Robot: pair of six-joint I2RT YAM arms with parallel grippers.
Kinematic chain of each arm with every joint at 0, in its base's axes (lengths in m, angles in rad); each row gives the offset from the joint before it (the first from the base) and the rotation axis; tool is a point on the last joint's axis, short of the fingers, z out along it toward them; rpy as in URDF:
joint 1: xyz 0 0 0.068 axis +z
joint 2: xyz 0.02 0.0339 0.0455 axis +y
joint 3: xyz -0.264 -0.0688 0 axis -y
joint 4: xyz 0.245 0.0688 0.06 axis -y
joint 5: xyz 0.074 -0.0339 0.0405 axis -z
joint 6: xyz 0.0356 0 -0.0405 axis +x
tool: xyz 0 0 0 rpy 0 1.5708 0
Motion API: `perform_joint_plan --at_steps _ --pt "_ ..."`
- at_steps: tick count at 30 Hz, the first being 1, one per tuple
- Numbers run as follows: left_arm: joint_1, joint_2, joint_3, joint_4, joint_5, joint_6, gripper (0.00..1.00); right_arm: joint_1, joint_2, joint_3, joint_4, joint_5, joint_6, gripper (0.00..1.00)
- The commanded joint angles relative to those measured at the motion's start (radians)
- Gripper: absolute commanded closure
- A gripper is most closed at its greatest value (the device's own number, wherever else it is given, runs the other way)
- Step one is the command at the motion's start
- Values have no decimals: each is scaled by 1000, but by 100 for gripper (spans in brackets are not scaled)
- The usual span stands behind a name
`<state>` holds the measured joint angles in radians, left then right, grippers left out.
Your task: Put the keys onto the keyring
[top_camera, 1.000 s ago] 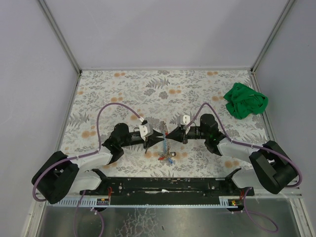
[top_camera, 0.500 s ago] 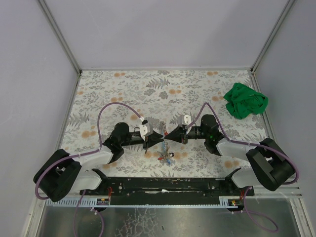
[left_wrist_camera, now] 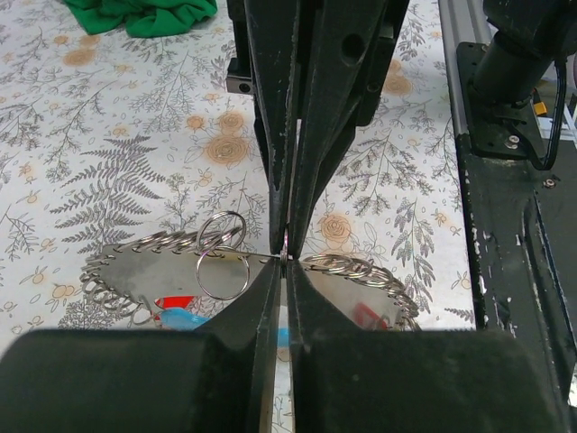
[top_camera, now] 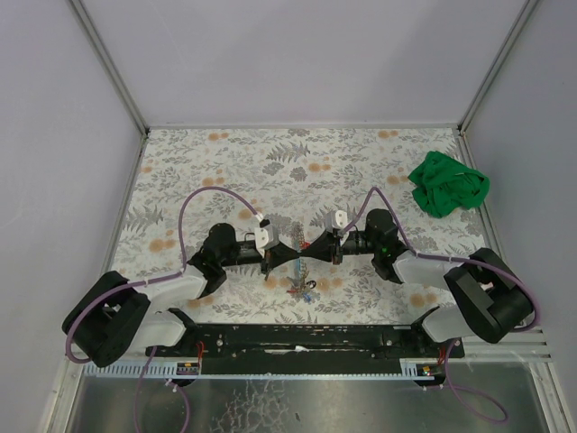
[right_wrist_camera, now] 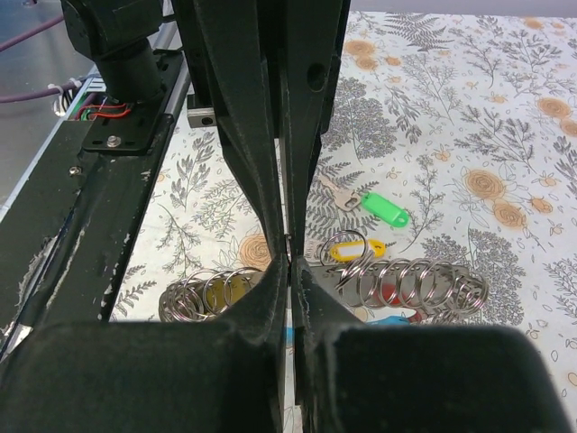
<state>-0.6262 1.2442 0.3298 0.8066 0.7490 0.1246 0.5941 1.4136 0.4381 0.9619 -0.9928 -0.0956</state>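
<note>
The left gripper (left_wrist_camera: 285, 271) and the right gripper (right_wrist_camera: 288, 271) meet tip to tip. Both are clamped tight, seemingly on the thin wire of the keyring (left_wrist_camera: 223, 254) between them. The green key (right_wrist_camera: 383, 208) and the yellow key (right_wrist_camera: 357, 250) lie loose on the table (right_wrist_camera: 505, 108), below the tips and off to the right fingers' right. The green key's length runs crosswise to the fingers. Neither arm looks nearer.

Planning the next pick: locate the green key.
Right wrist view, picture's right half: the green key lies on the floral tablecloth, just beyond the yellow key and the ring chain.
</note>
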Motion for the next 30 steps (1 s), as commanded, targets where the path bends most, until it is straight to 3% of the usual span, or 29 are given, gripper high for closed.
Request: perform_joint_plan --at_steps 1,14,21,23,30 --pt "8 6 43 33 27 25 100 -3 -2 32 77 -50 11 96" --pt "-34 -65 67 -201 -81 257 100 -3 -282 60 -340 315 -60 58" --pt "-79 -94 64 -235 -111 333 100 -2 -220 132 -371 324 63 37" --pt "-87 -105 62 -238 -127 348 100 -1 -184 149 -370 318 88 1" --pt "-120 -133 48 -240 -185 400 100 19 -124 161 -387 331 114 1"
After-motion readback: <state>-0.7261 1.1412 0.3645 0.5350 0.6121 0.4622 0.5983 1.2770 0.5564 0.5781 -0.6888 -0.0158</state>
